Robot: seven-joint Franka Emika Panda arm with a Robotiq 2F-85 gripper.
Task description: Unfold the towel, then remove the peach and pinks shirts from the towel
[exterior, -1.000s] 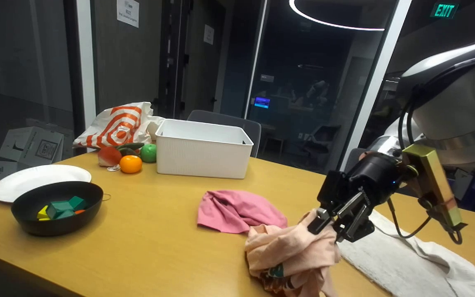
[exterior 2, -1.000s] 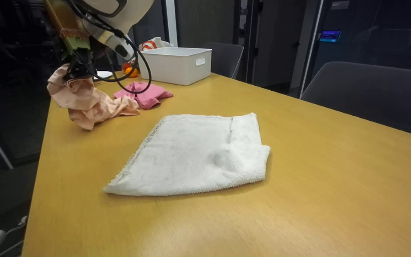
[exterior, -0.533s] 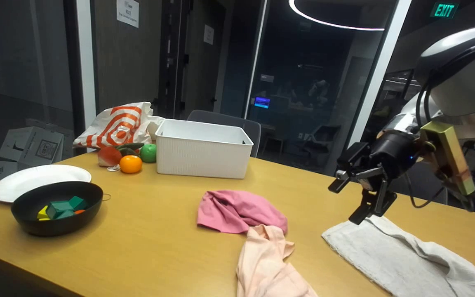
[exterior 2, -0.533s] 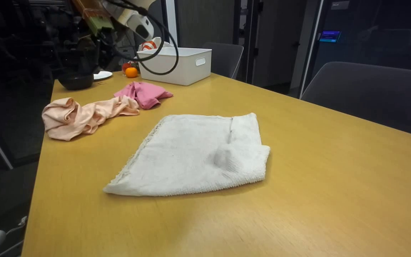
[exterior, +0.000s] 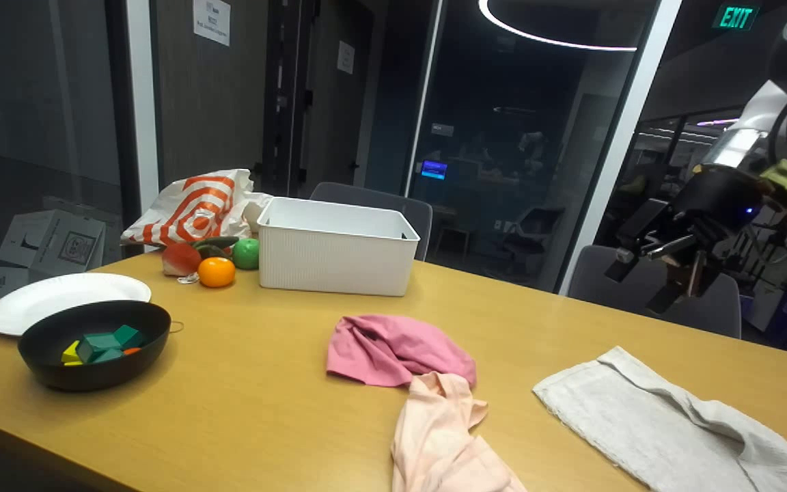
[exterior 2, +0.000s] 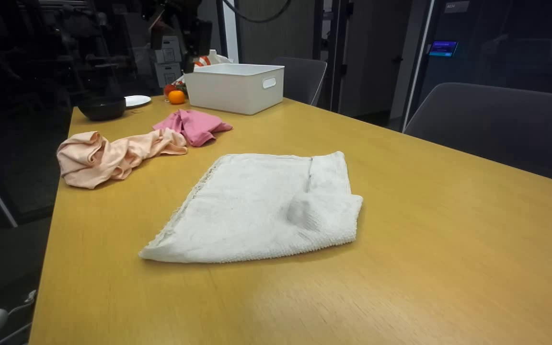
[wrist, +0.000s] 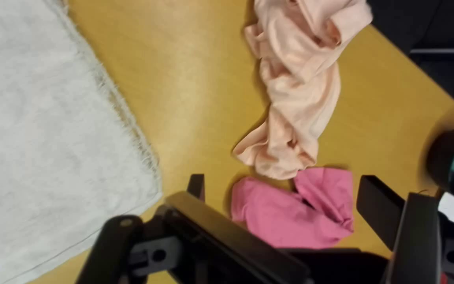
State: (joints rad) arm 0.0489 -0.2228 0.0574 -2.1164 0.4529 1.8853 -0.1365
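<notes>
Off-white terry towel (wrist: 53,130) lies left of the black two-finger gripper (wrist: 286,195) in the wrist view; fingers (wrist: 378,213) apart, nothing held.
Crumpled pink cloth shirt (wrist: 290,221) shows framed between them, touching the long peach cloth shirt (wrist: 298,83); both off the towel, on the yellow wood table (exterior 2: 424,249). Towel's folded flap (exterior 2: 331,215) is on the side away from them; I'd guess any unfolding left means reaching across.

In an exterior view we see the peach shirt (exterior: 434,444) cut off at the lower edge, in the wrist view the towel (wrist: 53,118) cropped left, the gripper (wrist: 288,196) partly blurred.
</notes>
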